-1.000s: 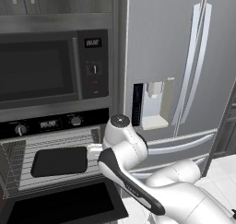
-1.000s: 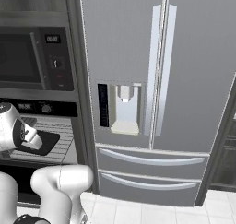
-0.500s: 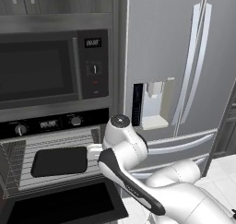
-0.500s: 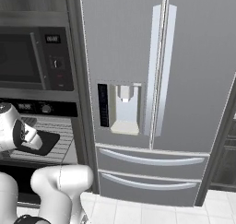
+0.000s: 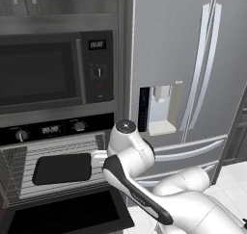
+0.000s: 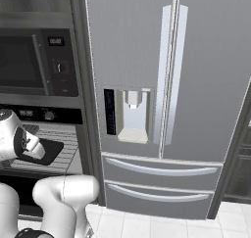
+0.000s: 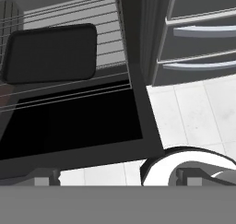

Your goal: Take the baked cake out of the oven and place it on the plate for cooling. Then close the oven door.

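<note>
Oven door (image 7: 69, 140) dropped flat, giving access to dark baking tray (image 5: 62, 168) on wire rack (image 5: 19, 189). Gripper (image 7: 117, 177) jaws wide apart, empty, short of tray; grasp pending.

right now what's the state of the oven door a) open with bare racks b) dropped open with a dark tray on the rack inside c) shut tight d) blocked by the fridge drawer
b: the oven door hangs dropped open below the cavity, and a dark tray lies on the wire rack inside the oven.
</note>
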